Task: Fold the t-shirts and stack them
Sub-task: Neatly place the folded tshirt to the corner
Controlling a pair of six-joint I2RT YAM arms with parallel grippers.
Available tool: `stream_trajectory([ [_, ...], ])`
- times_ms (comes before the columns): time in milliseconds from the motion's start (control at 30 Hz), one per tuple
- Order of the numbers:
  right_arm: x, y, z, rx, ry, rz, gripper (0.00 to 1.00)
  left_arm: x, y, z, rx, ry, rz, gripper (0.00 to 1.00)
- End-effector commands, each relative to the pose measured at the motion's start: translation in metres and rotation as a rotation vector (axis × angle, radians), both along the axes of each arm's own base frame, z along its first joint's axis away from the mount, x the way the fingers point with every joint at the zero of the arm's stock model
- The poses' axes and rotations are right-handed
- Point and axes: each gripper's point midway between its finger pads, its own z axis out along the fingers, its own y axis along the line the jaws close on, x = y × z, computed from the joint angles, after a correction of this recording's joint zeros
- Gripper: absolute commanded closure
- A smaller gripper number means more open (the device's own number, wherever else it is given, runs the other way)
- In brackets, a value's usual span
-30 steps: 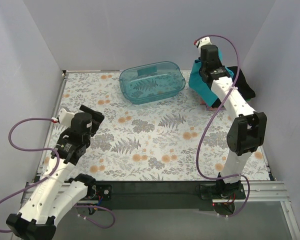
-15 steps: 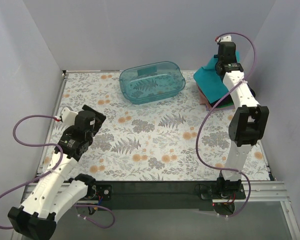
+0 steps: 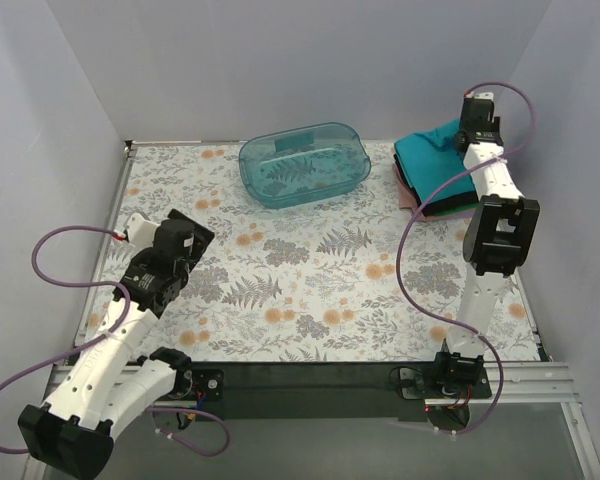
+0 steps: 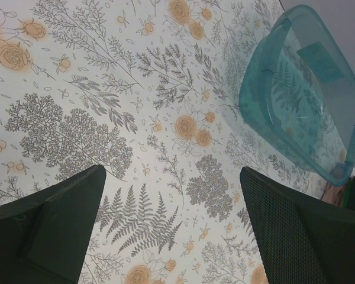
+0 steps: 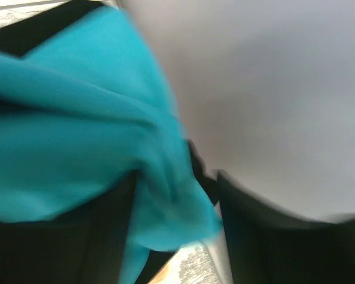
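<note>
T-shirts lie together in the far right corner of the table [image 3: 320, 300]. The teal-blue t-shirt [image 3: 430, 152] is spread on top of the folded stack [image 3: 445, 207], whose pinkish edge [image 3: 408, 193] peeps out on the near-left side. The right gripper [image 5: 176, 236] is at the shirt's far right end, close to the back corner, so the cloth runs from it leftward and back toward the arm bases. Seen from above, the shirt's long axis slants from that corner down-left toward the tub [image 3: 303, 163]. In the right wrist view a bunched fold of teal cloth lies between the dark fingers [image 5: 254, 236]. That view is smeared, and I cannot tell whether they pinch the cloth or merely stand round it.

The right arm reaches out from its base along the right edge, its elbow about halfway along and its wrist tipped over the stack. It is by far the nearer arm, so I judge that any release or smoothing of the top shirt falls to it. A pull back toward the base would drag the cloth across the stack and could skew the pile.

The left gripper [image 4: 171, 171] hangs over the patterned table on the left side, well apart from the shirts, with the tub between. Its jaws stand wide with nothing in them, and the left arm is bent, its wrist aimed toward the far right
</note>
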Motion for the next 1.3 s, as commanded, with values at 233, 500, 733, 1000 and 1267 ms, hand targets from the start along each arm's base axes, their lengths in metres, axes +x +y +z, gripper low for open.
stream_trajectory([
  [233, 0.004, -0.014, 0.041, 0.091, -0.161, -0.05, 0.02, 0.006, -0.008, 0.005, -0.007, -0.008, -0.043, 0.02],
  [500, -0.038, 0.055, 0.064, 0.431, -0.265, 0.116, 0.02, 0.001, -0.02, 0.013, -0.038, 0.01, -0.113, 0.02],
  [733, -0.114, 0.115, 0.047, 0.622, -0.27, 0.253, 0.02, -0.015, -0.02, 0.029, -0.039, -0.002, -0.16, 0.02],
  [1000, -0.238, 0.146, 0.016, 0.75, -0.291, 0.249, 0.02, -0.033, -0.039, 0.013, -0.085, 0.061, -0.292, 0.02],
  [1267, -0.327, 0.165, -0.022, 0.816, -0.281, 0.292, 0.02, -0.052, -0.049, -0.01, -0.137, 0.085, -0.354, 0.02],
])
